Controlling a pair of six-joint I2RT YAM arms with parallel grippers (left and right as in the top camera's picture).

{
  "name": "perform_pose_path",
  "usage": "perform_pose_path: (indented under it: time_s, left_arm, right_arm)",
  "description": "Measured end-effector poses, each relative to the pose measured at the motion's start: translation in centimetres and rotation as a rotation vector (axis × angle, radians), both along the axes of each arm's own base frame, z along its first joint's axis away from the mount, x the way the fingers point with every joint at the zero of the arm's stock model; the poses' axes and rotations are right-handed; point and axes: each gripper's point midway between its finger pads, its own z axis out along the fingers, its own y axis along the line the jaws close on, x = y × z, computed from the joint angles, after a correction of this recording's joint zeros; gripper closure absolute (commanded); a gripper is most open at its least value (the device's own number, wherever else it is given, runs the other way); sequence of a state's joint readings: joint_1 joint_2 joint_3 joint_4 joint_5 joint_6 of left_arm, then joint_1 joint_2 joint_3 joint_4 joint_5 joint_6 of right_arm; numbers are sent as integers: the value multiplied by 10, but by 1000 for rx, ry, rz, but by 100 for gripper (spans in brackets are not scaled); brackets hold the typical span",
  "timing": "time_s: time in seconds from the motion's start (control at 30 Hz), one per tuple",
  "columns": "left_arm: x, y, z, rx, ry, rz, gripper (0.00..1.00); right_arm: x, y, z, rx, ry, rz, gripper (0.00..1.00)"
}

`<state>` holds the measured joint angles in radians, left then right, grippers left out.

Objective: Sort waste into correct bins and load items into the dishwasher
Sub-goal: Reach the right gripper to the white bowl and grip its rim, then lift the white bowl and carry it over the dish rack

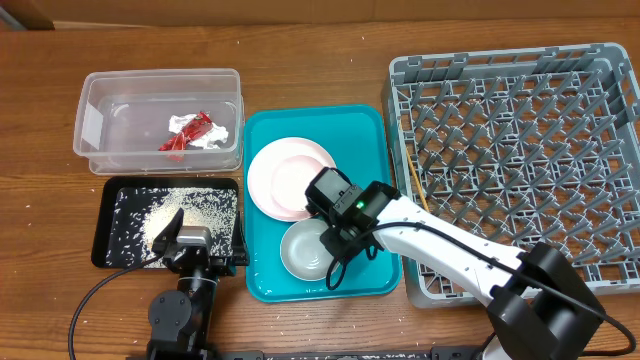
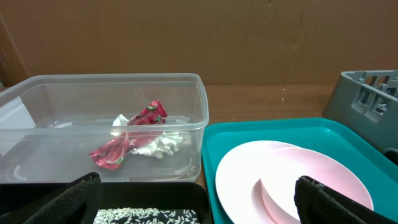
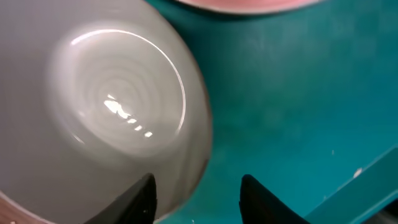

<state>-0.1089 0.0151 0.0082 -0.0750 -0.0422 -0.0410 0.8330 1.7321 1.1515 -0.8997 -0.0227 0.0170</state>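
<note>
Right pincer apart, straddling bowl rim (one finger inside): I'd close squarely, then lift clear of teal tray before heading to the dish rack. Left pincer wide apart, empty.

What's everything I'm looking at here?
table: one, brown wood, beneath everything
tub: one, clear, far left
wrapper: one, red, in tub
napkin: one, white, in tub
black tray: one, black, near left
food scraps: many grains, whitish, on black tray
teal tray: one, teal, centre
plates: two, pinkish-white, on teal tray
bowl: one, white, on teal tray
dish rack: one, grey, right
chopstick: at least one, wooden, rack's left edge
left gripper: one, black, open by black tray
right gripper: one, black, open around bowl's rim
</note>
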Motion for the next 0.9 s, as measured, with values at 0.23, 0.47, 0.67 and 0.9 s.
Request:
perform_pose_path:
  time_s: [0.23, 0.47, 0.67, 0.9]
  left_arm:
    - [0, 0, 0, 0, 0, 0, 0]
    - [0, 0, 0, 0, 0, 0, 0]
    - [0, 0, 0, 0, 0, 0, 0]
    - [0, 0, 0, 0, 0, 0, 0]
  right_arm:
    - [2, 3, 1, 12, -13, 54, 66]
    - [1, 5, 0, 16, -10, 79, 68]
    - [-1, 4, -16, -8, 24, 95, 96]
    - [-7, -5, -7, -59, 62, 63, 96]
